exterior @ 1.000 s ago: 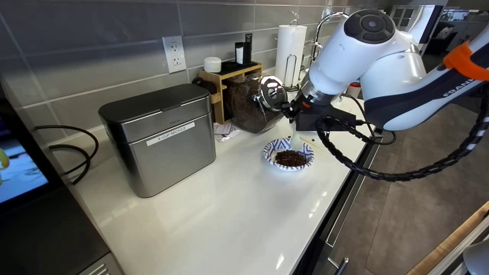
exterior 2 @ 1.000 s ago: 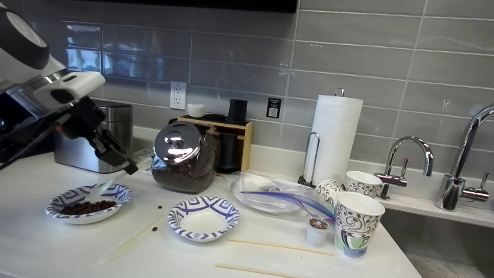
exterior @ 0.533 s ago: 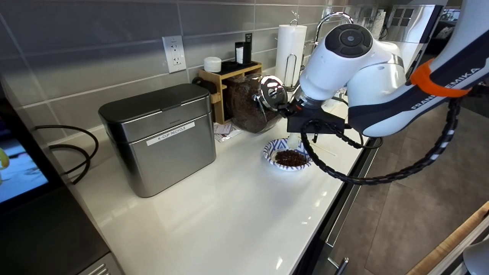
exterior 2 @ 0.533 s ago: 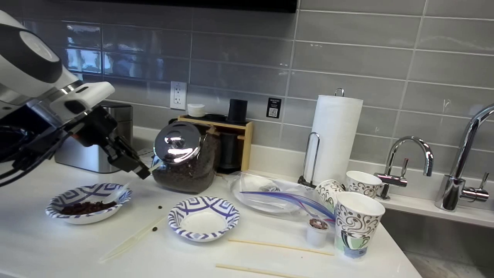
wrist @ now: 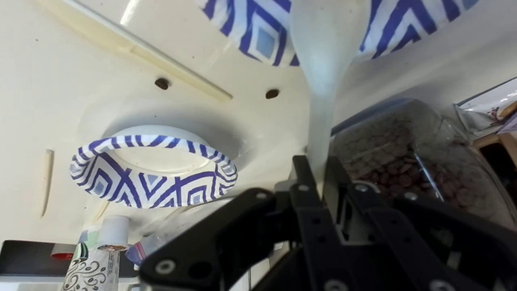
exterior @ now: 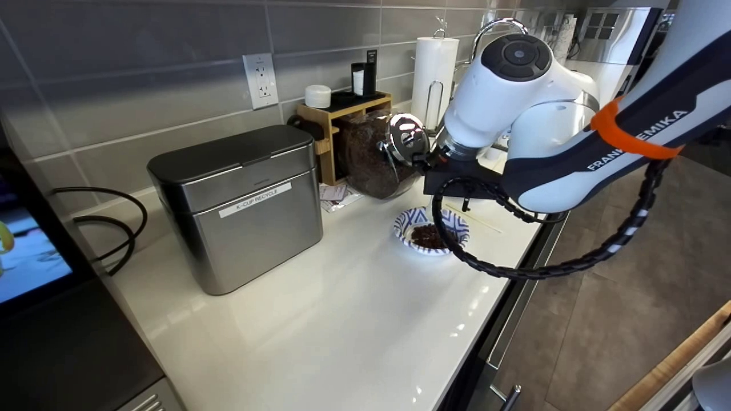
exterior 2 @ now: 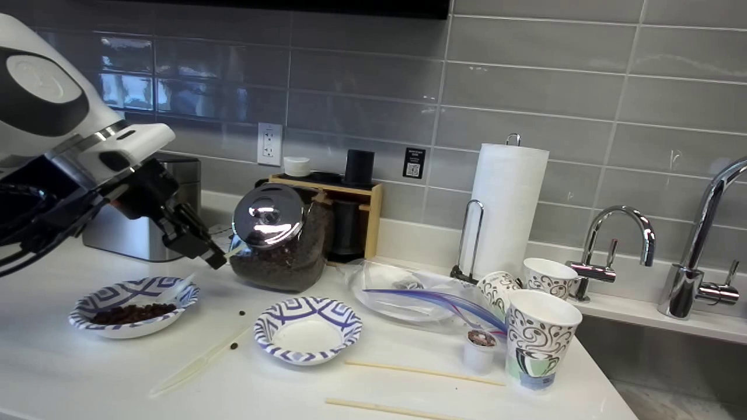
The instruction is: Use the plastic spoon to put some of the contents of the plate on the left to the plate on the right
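Probably light, springy and smooth enough to twist, the plastic spoon [wrist: 325, 60] seemed best held by its handle, where the gripper [wrist: 318, 173] had it pinched between nearly closed jaws. Milky and translucent, it widened toward the top of the wrist view; at the lower left of an exterior view it slanted over the left plate [exterior 2: 114, 294], by the dark, grainy contents [exterior 2: 129, 314], contact unclear.

A kitchen. Grey tiles [exterior 2: 362, 105] back the counter [exterior: 320, 331]; toward its back edge are a bin [exterior: 262, 245] labelled "K-CUP RECYCLE", a bean jar [exterior 2: 286, 265] and a towel roll [exterior 2: 506, 210]. Paper cups [exterior 2: 543, 338] are near the edge where a sink [exterior 2: 688, 350] with chrome taps [exterior 2: 679, 291] begins.
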Robot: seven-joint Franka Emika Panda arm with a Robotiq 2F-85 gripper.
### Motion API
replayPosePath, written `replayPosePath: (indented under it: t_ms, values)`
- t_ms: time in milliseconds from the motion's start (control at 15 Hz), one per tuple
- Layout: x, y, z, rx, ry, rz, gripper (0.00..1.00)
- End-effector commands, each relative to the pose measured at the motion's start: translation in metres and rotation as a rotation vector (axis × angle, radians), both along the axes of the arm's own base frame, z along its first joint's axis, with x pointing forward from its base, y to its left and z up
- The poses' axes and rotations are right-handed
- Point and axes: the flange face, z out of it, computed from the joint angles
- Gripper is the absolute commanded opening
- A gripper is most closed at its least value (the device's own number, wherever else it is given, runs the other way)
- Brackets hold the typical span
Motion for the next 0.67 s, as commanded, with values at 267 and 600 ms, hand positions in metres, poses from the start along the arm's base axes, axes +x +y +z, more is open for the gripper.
replayPosePath:
  t_ms: [267, 600]
  values:
    - [0.0, 0.02, -0.013, 0.008, -0.006, 0.019, 0.03]
    - [0.003, 0.023, -0.015, -0.03, -0.054, -0.006, 0.03]
